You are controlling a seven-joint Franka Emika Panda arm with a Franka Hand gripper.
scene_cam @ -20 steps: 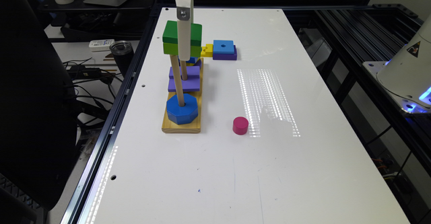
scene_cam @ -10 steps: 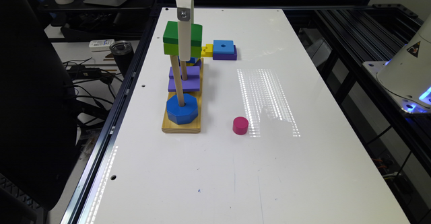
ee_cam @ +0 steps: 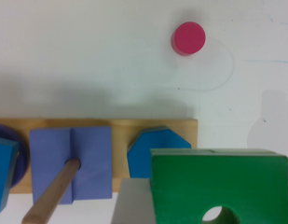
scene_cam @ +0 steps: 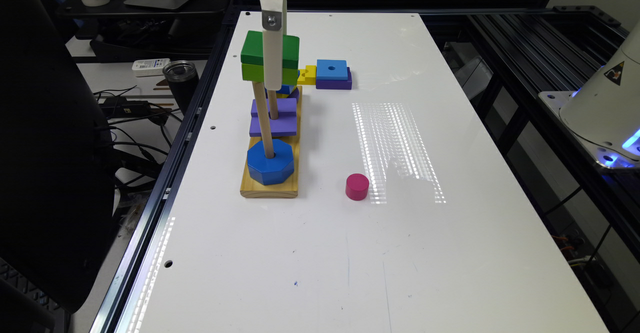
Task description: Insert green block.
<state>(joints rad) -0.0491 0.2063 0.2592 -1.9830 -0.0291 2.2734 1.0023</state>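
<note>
The green block, dark green over lime, hangs in the air with my gripper shut on it. It sits right over the top of the near peg of the wooden base. A blue octagon rests at that peg's foot. In the wrist view the green block covers part of the octagon, and a grey finger lies against its side. The peg's tip is hidden under the block, so I cannot tell whether it has entered the hole.
A purple block sits on the middle peg and a blue piece on the far one. A light-blue square on purple and a yellow piece lie beyond the base. A pink cylinder stands toward the exterior view's right.
</note>
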